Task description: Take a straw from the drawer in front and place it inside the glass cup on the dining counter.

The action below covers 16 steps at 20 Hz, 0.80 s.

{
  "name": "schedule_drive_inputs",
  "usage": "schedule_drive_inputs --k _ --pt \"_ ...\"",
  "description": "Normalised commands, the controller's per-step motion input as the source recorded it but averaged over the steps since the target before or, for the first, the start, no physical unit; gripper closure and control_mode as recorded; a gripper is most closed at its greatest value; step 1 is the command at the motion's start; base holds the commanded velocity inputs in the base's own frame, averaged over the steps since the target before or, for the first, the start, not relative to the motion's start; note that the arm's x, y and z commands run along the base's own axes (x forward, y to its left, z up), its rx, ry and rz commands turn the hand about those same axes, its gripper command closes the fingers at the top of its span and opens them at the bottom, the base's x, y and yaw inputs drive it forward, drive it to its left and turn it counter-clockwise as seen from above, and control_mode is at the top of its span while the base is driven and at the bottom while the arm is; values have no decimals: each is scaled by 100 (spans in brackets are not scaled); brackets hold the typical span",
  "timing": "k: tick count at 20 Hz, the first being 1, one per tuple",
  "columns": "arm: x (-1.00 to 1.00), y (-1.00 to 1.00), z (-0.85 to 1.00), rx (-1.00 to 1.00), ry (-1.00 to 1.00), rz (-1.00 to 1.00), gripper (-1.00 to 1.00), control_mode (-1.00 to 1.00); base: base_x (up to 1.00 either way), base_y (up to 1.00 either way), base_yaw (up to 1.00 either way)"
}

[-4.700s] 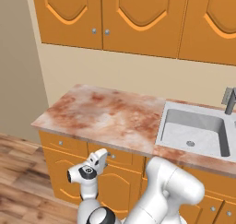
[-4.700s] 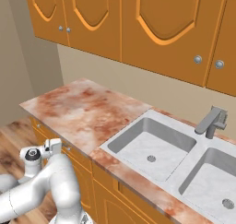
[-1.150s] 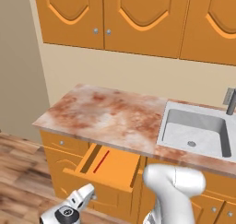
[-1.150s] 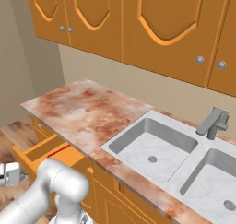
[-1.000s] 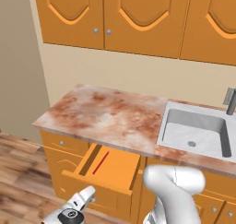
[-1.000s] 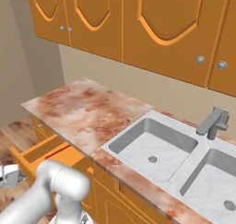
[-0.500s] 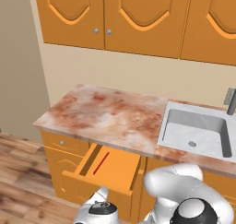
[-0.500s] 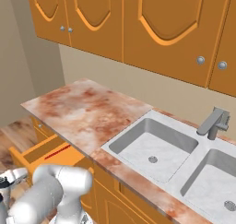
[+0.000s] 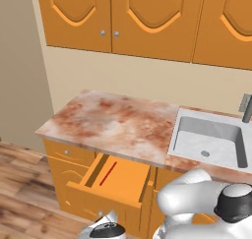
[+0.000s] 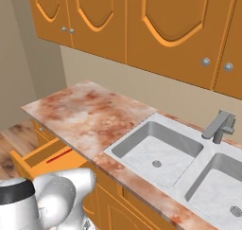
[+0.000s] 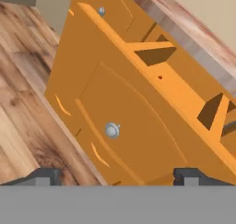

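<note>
The orange drawer (image 9: pixel 116 181) stands pulled out under the marble countertop. The thin red straw (image 9: pixel 108 173) lies along its floor, front to back. From the other side the drawer (image 10: pixel 41 159) and the straw (image 10: pixel 59 155) show at the lower left. My hand (image 9: pixel 105 228) hangs low in front of the drawer's front panel. In the hand view my gripper (image 11: pixel 115 176) is open, its fingertips (image 11: pixel 44 177) wide apart and nothing between them, facing the open drawer's front panel, with the drawer's inside behind it. The glass cup is out of view.
The marble countertop (image 9: pixel 113 125) runs right into a double steel sink (image 10: pixel 156 153) with a faucet (image 10: pixel 218 126). Orange wall cabinets (image 9: pixel 142 16) hang above. The open drawer's front with its silver knob (image 11: pixel 112 130) faces the hand. Wooden floor (image 11: pixel 27 103) lies to the left.
The drawer, shut 4.7 s ago, has stood open since about a second ago. My hand has moved back from the cabinet, staying in front of the drawer.
</note>
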Motion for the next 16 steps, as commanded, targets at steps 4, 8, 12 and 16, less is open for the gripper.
schedule_drive_inputs --k 4,8,12,16 --pt "-39 92 100 0 2 -6 -100 -100 0 0 0" --pt "0 69 100 0 1 -3 -100 -100 0 0 0" --pt "9 42 100 0 0 -7 -100 -100 0 0 0" --pt "18 7 100 0 10 -14 -100 -100 0 0 0"
